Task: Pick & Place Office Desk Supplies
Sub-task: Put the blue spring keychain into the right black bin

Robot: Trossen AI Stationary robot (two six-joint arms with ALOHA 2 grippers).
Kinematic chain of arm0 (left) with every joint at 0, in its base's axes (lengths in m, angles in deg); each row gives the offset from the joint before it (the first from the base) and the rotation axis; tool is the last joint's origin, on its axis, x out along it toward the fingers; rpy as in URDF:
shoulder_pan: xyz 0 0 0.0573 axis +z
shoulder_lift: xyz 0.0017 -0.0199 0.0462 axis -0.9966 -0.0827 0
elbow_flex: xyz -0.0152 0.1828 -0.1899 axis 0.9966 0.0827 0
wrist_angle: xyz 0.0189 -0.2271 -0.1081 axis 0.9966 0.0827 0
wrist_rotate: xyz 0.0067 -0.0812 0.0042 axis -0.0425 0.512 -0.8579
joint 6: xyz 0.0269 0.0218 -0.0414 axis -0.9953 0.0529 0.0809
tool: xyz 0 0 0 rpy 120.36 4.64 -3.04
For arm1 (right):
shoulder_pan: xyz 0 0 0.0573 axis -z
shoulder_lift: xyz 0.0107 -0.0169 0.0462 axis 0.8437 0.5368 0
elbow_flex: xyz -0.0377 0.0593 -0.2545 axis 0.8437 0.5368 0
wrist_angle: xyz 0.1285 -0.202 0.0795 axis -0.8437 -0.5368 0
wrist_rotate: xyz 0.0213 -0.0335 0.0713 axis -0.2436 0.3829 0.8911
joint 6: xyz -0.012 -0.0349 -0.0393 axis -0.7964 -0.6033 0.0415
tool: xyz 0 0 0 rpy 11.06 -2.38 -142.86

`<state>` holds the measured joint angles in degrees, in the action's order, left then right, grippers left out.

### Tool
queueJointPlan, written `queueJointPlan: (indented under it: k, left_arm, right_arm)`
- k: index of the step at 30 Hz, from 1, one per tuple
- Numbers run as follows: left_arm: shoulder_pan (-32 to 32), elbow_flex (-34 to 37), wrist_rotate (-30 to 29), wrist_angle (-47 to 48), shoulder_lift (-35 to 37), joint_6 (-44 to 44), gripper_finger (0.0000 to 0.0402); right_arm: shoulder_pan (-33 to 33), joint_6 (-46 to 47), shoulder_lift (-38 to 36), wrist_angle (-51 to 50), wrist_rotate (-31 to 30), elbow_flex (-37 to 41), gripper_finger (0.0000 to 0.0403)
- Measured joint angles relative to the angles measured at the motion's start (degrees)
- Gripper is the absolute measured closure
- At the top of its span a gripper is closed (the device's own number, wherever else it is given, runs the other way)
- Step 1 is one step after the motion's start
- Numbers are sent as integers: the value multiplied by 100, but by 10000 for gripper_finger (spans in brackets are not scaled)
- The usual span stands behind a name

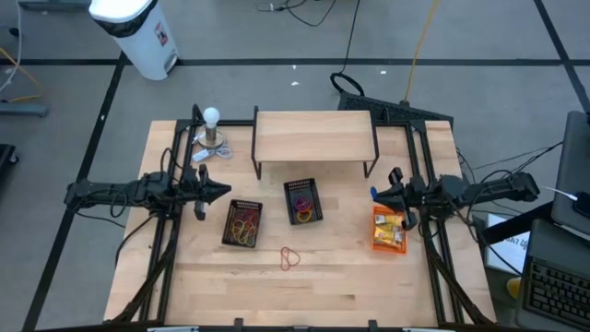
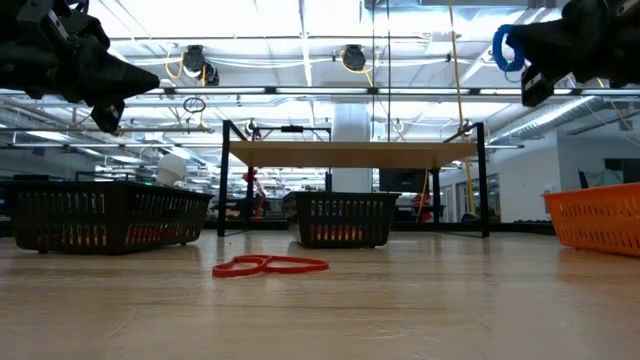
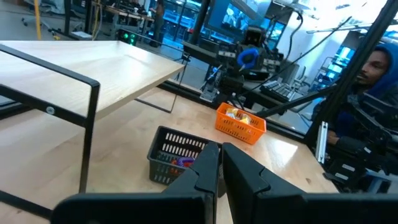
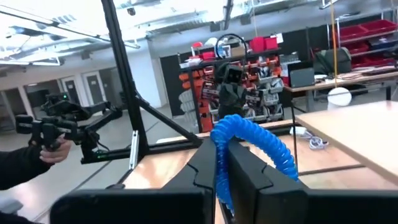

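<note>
Right gripper (image 4: 219, 163) clamped on a blue coil (image 4: 249, 146), high above the orange bin (image 1: 388, 229), likely for dropping; left gripper (image 3: 220, 163) closed empty, waiting at left.

Both arms are matte black, built of slim tubular links with chunkier blocks at the joints; the left arm (image 1: 120, 192) and right arm (image 1: 479, 189) look alike, each with dark cables trailing off its outer end. Each ends in two flat, angular black fingers (image 3: 205, 171) with bevelled edges, tapering toward the tips; the right pair (image 4: 249, 168) has the same plain, unmarked finish.
</note>
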<state>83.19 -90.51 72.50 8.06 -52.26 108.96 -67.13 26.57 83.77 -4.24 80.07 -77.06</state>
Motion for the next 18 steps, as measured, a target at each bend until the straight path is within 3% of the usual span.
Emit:
queueJointPlan:
  k: [4,9,13,18]
  left_arm:
    - [2,0,-62,-2,0,4,380]
    - [0,-2,-60,-2,1,7,380]
    - [2,-4,-62,-4,0,7,380]
    - [1,-4,-64,10,0,7,380]
  right_arm:
    - [6,40,-39,518,12,387,393]
    - [6,184,14,482,-141,446,392]
    - [4,147,233,-102,-216,40,393]
    - [4,-27,1156,-505,-302,-1069,393]
